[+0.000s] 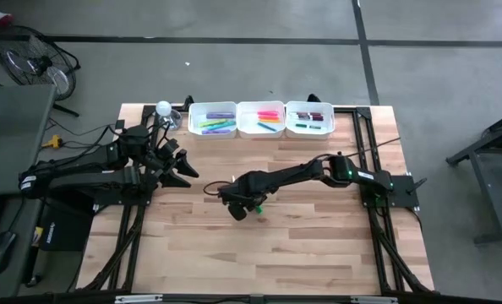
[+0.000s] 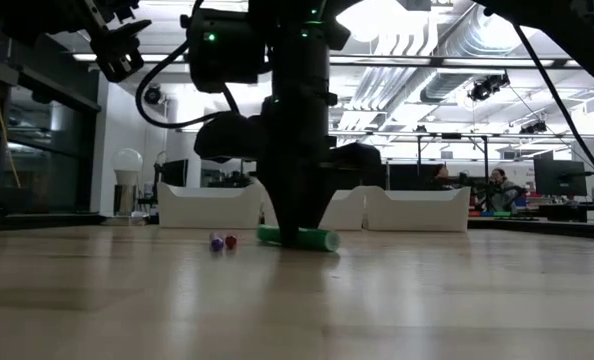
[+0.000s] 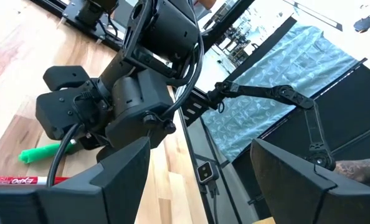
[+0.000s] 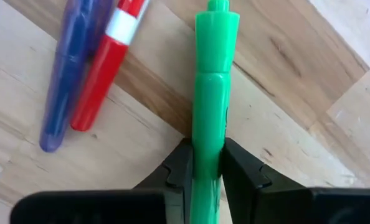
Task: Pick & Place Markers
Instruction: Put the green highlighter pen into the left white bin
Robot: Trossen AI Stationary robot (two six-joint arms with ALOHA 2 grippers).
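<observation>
A wooden surface (image 1: 319, 253) seen from above, with two dark robot arms. The right claw (image 1: 244, 206) reaches down near the centre of the surface. In the right wrist view its two fingers (image 4: 175, 171) press against both sides of a green marker (image 4: 210, 93), which lies flat on the wood. The marker's long axis runs straight out ahead of the claw, toward twelve o'clock from the fingers, so the fingers close across its width. The grip looks snug, though the marker has not yet left the surface.

Just beside it, toward ten o'clock from the claw, lie a red marker (image 4: 107, 65) and a blue marker (image 4: 70, 74), touching each other and apart from the green one.

Three white trays (image 1: 260, 119) holding more markers sit along the far edge, at about twelve o'clock from the claw.

The left claw (image 1: 182, 166) waits, fingers spread wide and empty, off at nine o'clock; the right arm is plainly nearer.
</observation>
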